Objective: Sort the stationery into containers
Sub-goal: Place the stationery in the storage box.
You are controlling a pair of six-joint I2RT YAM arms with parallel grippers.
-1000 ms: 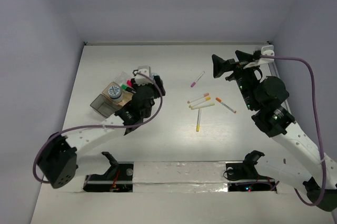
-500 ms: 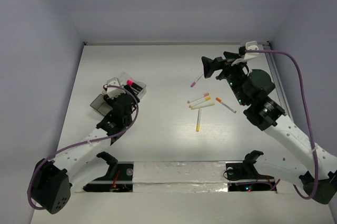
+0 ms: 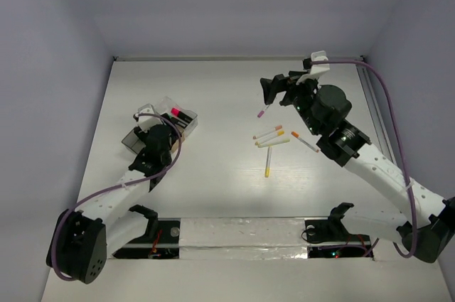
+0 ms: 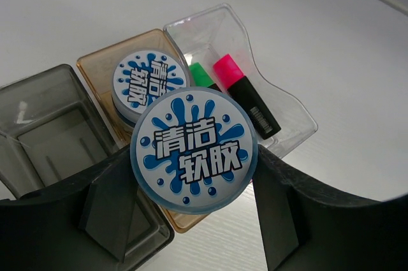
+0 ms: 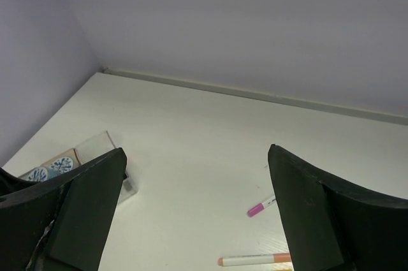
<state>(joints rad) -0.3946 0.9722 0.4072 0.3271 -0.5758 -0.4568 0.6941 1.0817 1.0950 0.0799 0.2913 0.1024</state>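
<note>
Spreading across the whole top view, the white table [image 3: 213, 195] carries everything. The left arm [image 3: 117, 192] reaches up its left side to the trays; the right arm [image 3: 370, 167] stretches to the far right part.

The trays sit joined at the table's left: a grey tray [image 4: 38, 99], a tan tray [image 4: 95, 67] beside it, and a clear tray [image 4: 280, 102] on the other side of the tan one.

The left gripper [image 4: 194, 156] hangs over the tan and grey trays, its fingers [image 4: 115, 201] partly spread and clamped on the edges of a blue-white disc [image 4: 191, 137], face up. The right gripper [image 5: 196, 156] stands wide, holding nothing, above the table near the pens.

A second disc [image 4: 143, 83] lies in the tan tray, partly hidden by the held one.

A pink marker [image 4: 245, 92] and a green marker [image 4: 203, 74] lie side by side in the clear tray.

Loose on the table: a pink pen [image 3: 266, 107] just beside the right gripper, apart from the others. Nearer the arm bases lie an orange pen [image 3: 268, 132] and a yellow pen [image 3: 274, 143] close together, another orange pen [image 3: 304, 141] to their right, and a second yellow one [image 3: 268, 163] below them.
</note>
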